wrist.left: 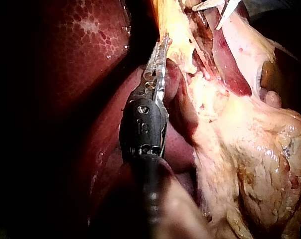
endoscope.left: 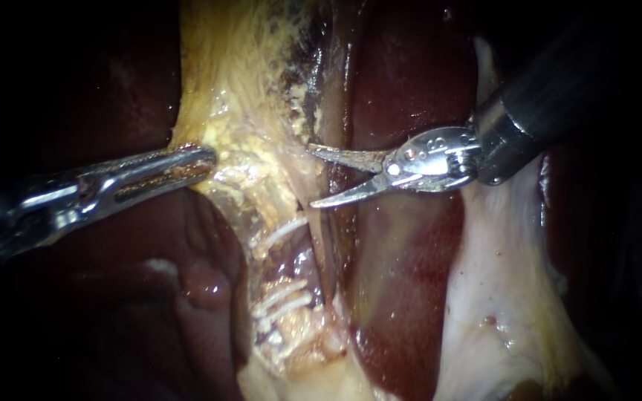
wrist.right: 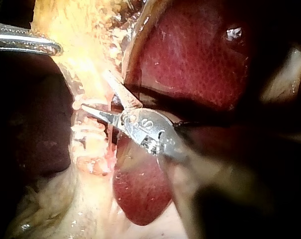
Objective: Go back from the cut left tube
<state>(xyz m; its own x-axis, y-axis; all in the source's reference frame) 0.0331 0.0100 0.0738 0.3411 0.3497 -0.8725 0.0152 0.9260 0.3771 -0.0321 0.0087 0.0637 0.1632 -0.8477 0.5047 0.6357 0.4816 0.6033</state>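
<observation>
the clipped tube (endoscope.left: 290, 261) lies at centre, white clips (endoscope.left: 282, 232) across it. just above, your right instrument (endoscope.left: 313, 177) holds its jaws wide apart; your left instrument (endoscope.left: 206, 157) has its jaws clamped on yellow tissue (endoscope.left: 241, 74) beside the liver (endoscope.left: 403, 297).

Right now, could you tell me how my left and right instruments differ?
The left instrument has a long, blunt claw, shut on yellowish tissue; the right instrument has a shorter claw of pointed, curved blades, open and holding nothing. Both are shiny metal and point toward the same yellowish tissue.
</observation>
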